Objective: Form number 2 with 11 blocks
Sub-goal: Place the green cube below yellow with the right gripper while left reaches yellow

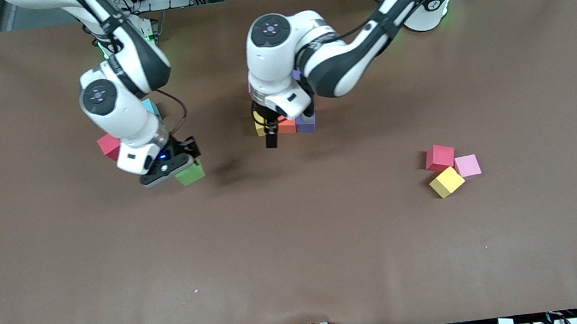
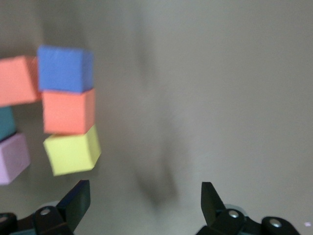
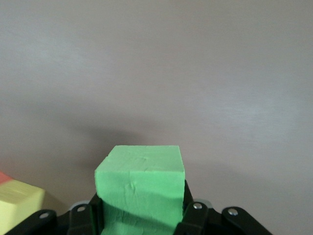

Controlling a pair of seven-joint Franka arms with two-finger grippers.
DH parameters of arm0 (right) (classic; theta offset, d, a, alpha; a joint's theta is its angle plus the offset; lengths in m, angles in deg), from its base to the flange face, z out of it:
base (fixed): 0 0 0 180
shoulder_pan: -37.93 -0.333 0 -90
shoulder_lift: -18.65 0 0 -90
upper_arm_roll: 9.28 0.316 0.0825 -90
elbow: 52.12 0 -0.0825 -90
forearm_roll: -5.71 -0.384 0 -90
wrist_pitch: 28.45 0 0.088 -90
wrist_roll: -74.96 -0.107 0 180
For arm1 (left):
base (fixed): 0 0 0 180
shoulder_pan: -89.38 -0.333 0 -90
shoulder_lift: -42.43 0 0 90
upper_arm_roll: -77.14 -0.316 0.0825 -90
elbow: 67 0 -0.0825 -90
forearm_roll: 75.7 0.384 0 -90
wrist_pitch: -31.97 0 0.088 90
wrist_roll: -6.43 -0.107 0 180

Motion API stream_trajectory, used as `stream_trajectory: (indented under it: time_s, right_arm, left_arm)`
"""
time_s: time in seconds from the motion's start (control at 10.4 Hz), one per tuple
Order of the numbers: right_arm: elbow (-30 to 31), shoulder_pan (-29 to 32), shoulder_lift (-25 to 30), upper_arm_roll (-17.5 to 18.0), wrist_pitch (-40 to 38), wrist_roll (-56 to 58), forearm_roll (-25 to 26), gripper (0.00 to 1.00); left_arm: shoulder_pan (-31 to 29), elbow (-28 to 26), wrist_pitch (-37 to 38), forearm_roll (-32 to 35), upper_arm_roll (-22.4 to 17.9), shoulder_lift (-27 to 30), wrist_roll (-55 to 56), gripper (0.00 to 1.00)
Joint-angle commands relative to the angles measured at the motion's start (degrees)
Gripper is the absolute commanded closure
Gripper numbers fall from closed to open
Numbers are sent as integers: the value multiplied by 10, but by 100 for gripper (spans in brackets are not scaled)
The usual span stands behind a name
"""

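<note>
Right end effector [image 1: 179, 167] clamps green block [image 1: 191, 173] above bare tabletop [image 1: 299, 249]. Left end effector [image 1: 269, 131] spread wide, empty, over partly built number 2 [image 1: 289, 124] mid-tabletop. Three loose blocks [image 1: 451, 168] toward left arm's end.

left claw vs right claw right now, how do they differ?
Left claw: open and empty. Right claw: shut on the green block.
Left claw is at the partly built digit, just beside its yellow block. Right claw hangs over bare table toward the right arm's end, away from the digit.
Shared: same black two-finger design, both pointing down at the table.
</note>
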Motion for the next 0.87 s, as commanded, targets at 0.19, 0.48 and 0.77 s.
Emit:
stream_trajectory:
  time_s: [0.19, 0.48, 0.77]
  right_arm:
    - [-41, -118, -77, -31, 72, -161, -7, 68]
    - [-86, -187, -121, -62, 68, -282, -6, 68]
    - [-117, -340, -155, -197, 63, -308, 0, 68]
  left_arm:
    - [-116, -15, 21, 0, 18, 36, -186, 0]
    - [-209, -15, 57, -29, 43, 52, -354, 0]
    - [-317, -15, 93, -42, 110, 55, -458, 0]
